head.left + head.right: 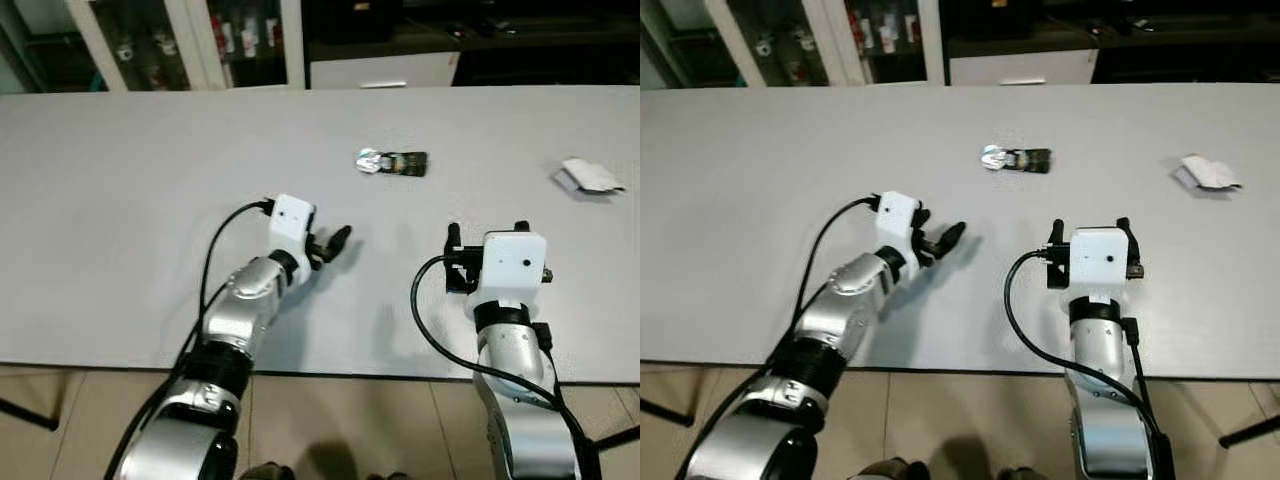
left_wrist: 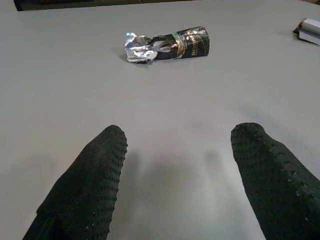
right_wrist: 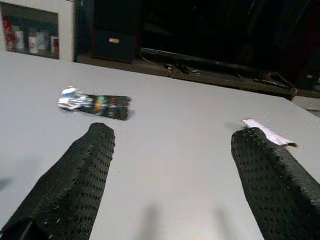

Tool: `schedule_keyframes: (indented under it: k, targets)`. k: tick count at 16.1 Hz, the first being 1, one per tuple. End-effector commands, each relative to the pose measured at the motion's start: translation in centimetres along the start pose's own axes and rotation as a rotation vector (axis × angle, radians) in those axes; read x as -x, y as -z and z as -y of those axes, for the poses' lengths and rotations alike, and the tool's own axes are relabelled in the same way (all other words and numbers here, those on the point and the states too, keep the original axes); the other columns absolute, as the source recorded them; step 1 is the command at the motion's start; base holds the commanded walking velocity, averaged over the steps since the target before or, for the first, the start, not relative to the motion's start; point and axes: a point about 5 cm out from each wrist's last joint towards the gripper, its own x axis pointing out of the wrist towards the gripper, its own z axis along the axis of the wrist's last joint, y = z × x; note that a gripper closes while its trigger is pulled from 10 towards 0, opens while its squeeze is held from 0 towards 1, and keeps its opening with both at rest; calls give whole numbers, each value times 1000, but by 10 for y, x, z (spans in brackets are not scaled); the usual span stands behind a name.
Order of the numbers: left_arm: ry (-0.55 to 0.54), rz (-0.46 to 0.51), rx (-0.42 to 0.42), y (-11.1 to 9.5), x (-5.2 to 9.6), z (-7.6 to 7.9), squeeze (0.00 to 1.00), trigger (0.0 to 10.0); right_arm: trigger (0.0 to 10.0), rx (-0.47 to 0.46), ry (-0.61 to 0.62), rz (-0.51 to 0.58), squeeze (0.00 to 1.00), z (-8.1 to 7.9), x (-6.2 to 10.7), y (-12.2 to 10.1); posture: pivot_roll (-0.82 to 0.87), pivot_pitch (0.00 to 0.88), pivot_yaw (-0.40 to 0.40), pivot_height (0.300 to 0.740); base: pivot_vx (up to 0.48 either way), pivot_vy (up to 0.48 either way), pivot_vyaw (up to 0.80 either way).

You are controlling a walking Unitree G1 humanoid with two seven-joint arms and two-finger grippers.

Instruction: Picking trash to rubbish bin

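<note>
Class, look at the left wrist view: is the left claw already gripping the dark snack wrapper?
No: the left claw is open above the bare table, and the dark snack wrapper lies well ahead of it, untouched.

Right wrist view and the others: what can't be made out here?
- White crumpled scrap: partly hidden behind a finger of the right gripper.
- Same scrap in the left wrist view: cut off by the frame edge.
- Dark snack wrapper: its print is too small to read.
</note>
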Motion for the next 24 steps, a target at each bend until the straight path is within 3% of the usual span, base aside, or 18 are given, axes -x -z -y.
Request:
schedule_keyframes:
  k: [1,3,8,15,19,24]
  targets:
    - [20,14,-2,-5,-3,2,0,10000,10000,-31,23,-5,0,6,1,-3,8,108,53,740,281,-386,0]
    - [20,13,-3,-5,-3,1,0,10000,10000,-103,53,-6,0,12,-1,-5,9,112,55,740,281,-386,0]
    - [9,14,-3,-7,-5,-2,0,10000,10000,-142,85,17,0,26,-8,-14,9,117,56,740,296,-375,0]
    - [4,2,-11,-5,-6,-3,0,10000,10000,-292,134,9,0,31,-10,-19,6,118,58,740,303,-360,0]
    - [22,18,-4,-8,-7,-3,0,10000,10000,-550,209,-7,0,39,-15,-21,13,119,69,740,0,0,0]
    - [51,51,-6,-21,-10,-6,0,10000,10000,-826,222,-50,0,35,-20,-19,27,122,85,740,0,0,0]
